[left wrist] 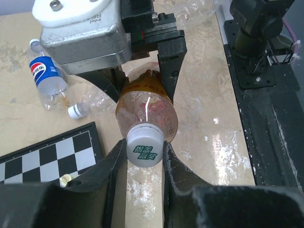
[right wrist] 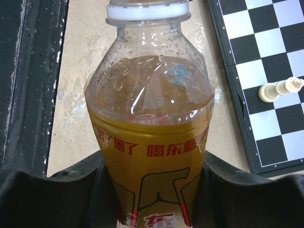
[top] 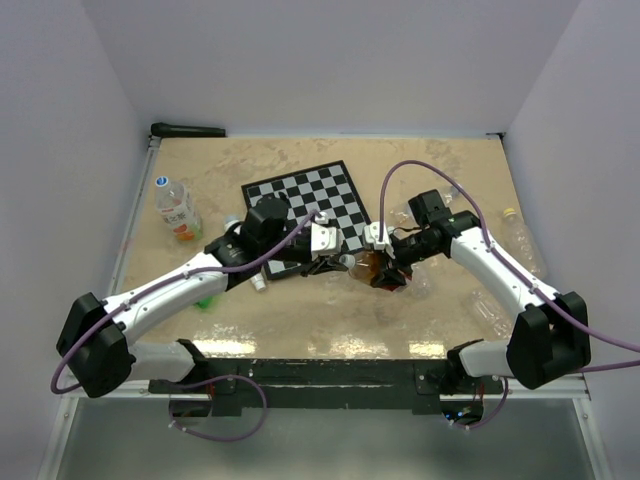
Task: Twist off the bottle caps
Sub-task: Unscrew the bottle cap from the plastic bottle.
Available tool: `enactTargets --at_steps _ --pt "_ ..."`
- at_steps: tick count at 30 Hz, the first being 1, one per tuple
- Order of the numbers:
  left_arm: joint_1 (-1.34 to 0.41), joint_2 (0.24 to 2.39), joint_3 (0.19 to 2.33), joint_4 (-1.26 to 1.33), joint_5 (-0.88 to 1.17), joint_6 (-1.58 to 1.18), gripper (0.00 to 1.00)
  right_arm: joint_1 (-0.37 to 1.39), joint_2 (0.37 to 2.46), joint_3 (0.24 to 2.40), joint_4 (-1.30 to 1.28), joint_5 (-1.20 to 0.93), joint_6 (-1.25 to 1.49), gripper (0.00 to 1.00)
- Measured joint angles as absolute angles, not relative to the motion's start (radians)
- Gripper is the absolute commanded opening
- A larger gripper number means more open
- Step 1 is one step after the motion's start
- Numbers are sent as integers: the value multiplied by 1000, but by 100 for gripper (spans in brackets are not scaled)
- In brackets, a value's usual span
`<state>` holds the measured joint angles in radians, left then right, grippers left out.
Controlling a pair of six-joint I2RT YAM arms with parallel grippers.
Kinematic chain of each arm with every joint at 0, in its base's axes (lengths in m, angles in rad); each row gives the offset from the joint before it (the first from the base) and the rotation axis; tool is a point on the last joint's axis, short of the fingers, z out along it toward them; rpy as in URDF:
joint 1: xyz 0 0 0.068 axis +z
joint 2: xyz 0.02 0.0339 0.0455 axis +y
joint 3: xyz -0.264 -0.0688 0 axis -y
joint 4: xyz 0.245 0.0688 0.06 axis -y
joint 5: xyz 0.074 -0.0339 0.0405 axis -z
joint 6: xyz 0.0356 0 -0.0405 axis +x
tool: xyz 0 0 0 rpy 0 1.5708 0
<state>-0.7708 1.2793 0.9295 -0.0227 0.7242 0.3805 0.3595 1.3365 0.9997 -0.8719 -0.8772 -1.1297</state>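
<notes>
Near the middle of the bench, just off the chessboard's near corner, the right gripper clamps a bottle of amber drink. The left gripper is closed tight on its white cap, which has green print on top.

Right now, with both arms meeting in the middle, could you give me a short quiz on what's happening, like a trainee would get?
1. True or false: the left gripper is closed on the white cap of the orange-labelled bottle.
2. What holds the bottle's body? A) the right gripper B) a human hand C) nothing
3. Fill in: a cream chess piece lies on the ____.
Key: 1 true; 2 A; 3 chessboard.
</notes>
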Motion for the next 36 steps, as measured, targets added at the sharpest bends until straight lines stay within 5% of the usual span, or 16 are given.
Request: enactTargets --at_steps 8,18,36 --pt "-781 1227 917 -5 558 -41 0 361 1336 1001 -852 -915 -1123 6" --pt "-794 1279 1081 -303 283 -771 0 367 1349 1014 -807 -908 -1098 6" --pt "-731 1272 1095 -376 316 -1082 0 374 1349 1019 -765 -908 -1093 6"
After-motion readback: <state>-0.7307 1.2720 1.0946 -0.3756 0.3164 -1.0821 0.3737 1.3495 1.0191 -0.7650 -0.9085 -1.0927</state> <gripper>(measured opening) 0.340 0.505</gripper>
